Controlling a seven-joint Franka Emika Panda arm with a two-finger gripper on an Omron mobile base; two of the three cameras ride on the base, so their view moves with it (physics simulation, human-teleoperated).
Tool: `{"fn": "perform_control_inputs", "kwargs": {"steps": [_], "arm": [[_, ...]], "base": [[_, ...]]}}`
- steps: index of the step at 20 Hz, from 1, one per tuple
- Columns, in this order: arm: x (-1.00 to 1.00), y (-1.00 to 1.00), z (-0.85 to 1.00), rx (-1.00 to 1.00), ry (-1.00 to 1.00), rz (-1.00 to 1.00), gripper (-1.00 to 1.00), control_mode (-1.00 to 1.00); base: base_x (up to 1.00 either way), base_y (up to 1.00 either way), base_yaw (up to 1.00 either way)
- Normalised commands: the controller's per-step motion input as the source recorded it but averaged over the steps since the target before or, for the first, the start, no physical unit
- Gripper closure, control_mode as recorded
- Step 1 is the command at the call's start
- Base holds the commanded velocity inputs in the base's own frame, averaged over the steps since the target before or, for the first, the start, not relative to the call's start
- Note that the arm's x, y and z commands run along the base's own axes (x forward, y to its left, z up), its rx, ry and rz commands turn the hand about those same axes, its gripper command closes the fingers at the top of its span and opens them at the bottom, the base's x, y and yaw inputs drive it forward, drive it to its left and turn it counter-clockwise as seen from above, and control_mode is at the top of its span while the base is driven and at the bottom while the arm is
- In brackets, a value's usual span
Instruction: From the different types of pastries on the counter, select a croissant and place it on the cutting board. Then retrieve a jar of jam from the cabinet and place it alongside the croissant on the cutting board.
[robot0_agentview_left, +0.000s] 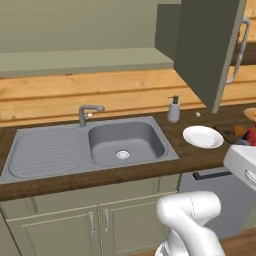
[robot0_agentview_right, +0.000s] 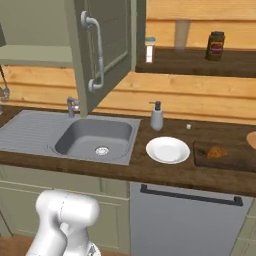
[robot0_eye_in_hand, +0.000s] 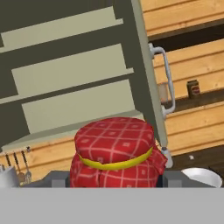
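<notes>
With the jar of jam (robot0_eye_in_hand: 114, 153) apparently clamped in the gripper (robot0_eye_in_hand: 116, 181) (fingertips hidden), carry it upright and set it beside the croissant (robot0_agentview_right: 216, 152) on the cutting board (robot0_agentview_right: 235, 159)

A grey steel sink (robot0_agentview_right: 75, 134) with a faucet (robot0_agentview_left: 89, 113). Beside it stand a soap dispenser (robot0_agentview_right: 157, 116) and a round white plate (robot0_agentview_right: 167, 149). A brown jar (robot0_agentview_right: 215, 45) sits on the wooden shelf (robot0_agentview_right: 200, 62).

My arm (robot0_agentview_left: 192, 220) is of glossy white rounded segments, thick and smooth like bent pipe, with a pale grey shade in the folds at its joints, and one more white block-shaped link (robot0_agentview_left: 242, 164) with a grey curved mark.
</notes>
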Motion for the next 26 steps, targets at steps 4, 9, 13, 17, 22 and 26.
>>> {"fn": "perform_control_inputs", "kwargs": {"steps": [4,9,13,17,22,26], "arm": [[0.00,0.00,0.00,0.00,0.00,0.00,1.00,1.00],[0.00,0.00,0.00,0.00,0.00,0.00,1.00,1.00],[0.00,0.00,0.00,0.00,0.00,0.00,1.00,1.00],[0.00,0.00,0.00,0.00,0.00,0.00,1.00,1.00],[0.00,0.00,0.00,0.00,0.00,0.00,1.00,1.00],[0.00,0.00,0.00,0.00,0.00,0.00,1.00,1.00]], "base": [[-0.11,-0.79,0.00],[-0.15,-0.92,0.00],[0.00,-1.00,0.02],[0.07,-1.00,0.08],[0.01,-0.52,0.04],[0.45,0.00,0.00]]}}
